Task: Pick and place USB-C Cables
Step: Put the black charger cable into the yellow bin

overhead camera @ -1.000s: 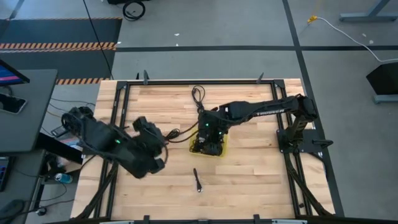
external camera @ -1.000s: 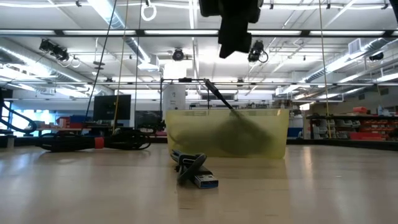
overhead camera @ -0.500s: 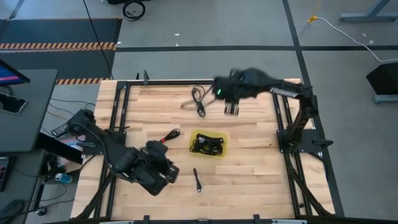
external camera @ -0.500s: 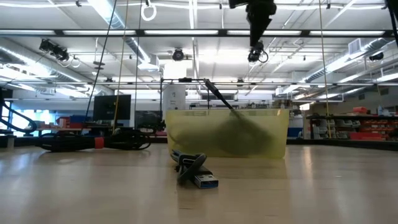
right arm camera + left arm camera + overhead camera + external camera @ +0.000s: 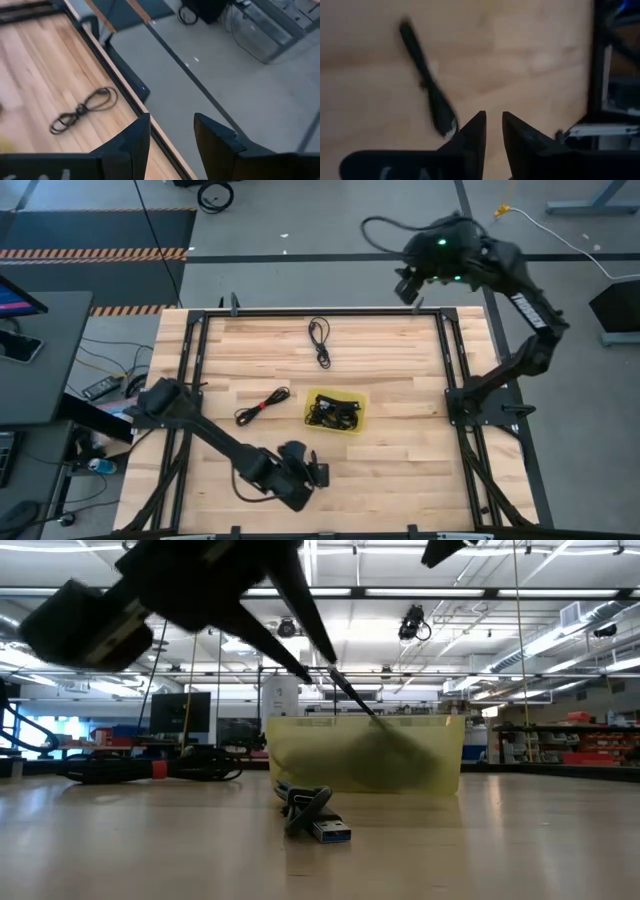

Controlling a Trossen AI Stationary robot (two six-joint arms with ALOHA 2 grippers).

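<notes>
1. OK, left gripper (image 5: 492, 117) is hovering low over the front of the table (image 5: 420, 460), well in front of the yellow tray (image 5: 350, 397).
2. Its fingers (image 5: 472, 132) are sitting a narrow slit apart, with bare wood showing between them and nothing gripped.
3. One loose USB-C cable (image 5: 427, 100) is lying flat on the wood just beside that gripper, outside the gap. Its plug end is reaching close to one fingertip; can't tell if it's touching.
4. In the low view that same cable (image 5: 315, 815) is resting in front of the tray, metal plug pointing towards the camera.
5. Tray is holding a tangle of black cables (image 5: 333, 412), and one cable end (image 5: 350, 695) is sticking up over the rim at a slant.
6. Another cable with a red tie (image 5: 262, 405) is lying on the table just left of the tray, not touching it.
7. A looped cable (image 5: 320, 340) is lying near the far edge, well apart from the tray.
8. Right gripper (image 5: 408, 285) is hanging high, out past the far edge of the table.
9. Its fingers (image 5: 135, 137) are standing part open and holding nothing; the looped cable (image 5: 82, 107) is showing far below it.
</notes>
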